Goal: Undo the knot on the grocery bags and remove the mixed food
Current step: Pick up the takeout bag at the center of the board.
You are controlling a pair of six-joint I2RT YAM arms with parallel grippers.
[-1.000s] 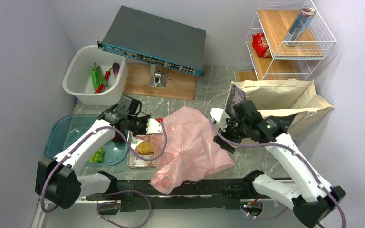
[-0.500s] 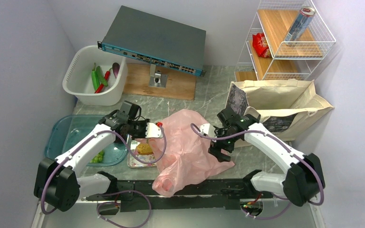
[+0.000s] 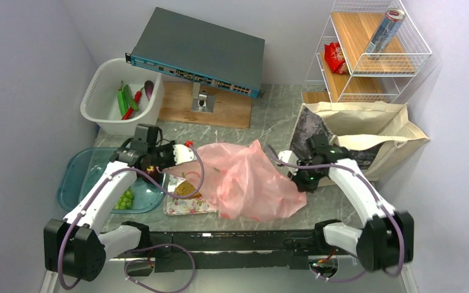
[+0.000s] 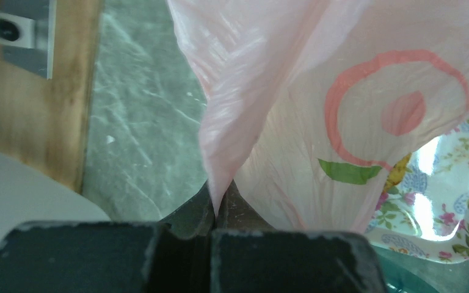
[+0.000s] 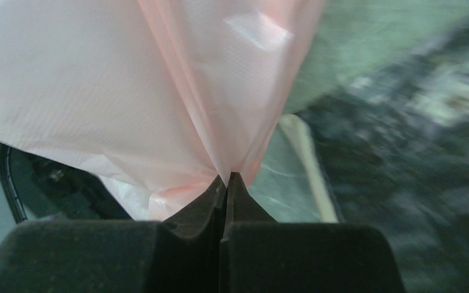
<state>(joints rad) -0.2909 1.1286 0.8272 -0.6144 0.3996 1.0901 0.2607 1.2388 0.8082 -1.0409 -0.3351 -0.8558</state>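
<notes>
grey marble desk [image 3: 275,116], with the pink bag [image 3: 250,183] stretched across the middle. left jaws are clamped tight on its left edge and right jaws are pinched closed on its right edge, so it hangs taut between them. canvas tote [image 3: 372,131] sits far right, and the peppers [image 3: 125,101] are in the white tub [image 3: 122,126] far left.

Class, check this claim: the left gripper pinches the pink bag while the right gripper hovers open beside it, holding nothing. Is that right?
Not quite. The right gripper is not open: its jaws are shut on a fold of the pink bag, as the right wrist view shows. The left gripper does pinch the bag, as stated.
</notes>
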